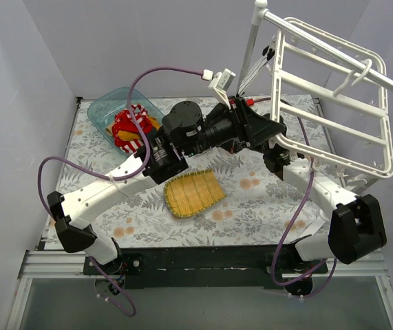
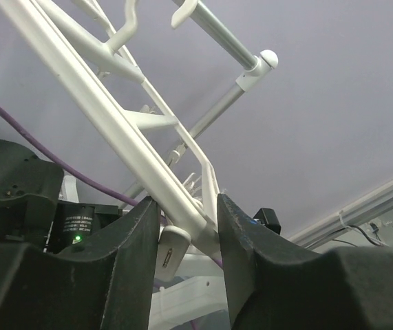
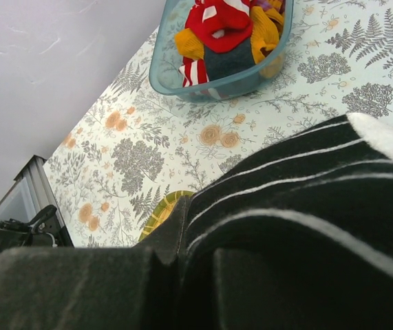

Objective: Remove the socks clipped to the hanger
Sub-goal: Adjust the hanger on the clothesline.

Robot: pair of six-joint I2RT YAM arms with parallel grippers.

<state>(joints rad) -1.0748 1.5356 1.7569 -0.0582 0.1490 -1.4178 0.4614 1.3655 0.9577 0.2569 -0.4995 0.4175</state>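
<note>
Clamps a black-and-white striped sock (image 3: 299,206) in the right gripper (image 3: 182,268) over the table just left of the hanger (image 2: 112,124), flanks 1 hanger bar and clip (image 2: 172,251) with the left gripper's (image 2: 188,206) jaws, grip impossible to tell, with other socks (image 1: 129,127) in the far-left tub (image 1: 100,110).

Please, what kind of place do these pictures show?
Probably a robot test cell staged as a laundry corner: plain walls close around a floral-clothed table, with a clip hanger on a pole and a tub of socks.
</note>
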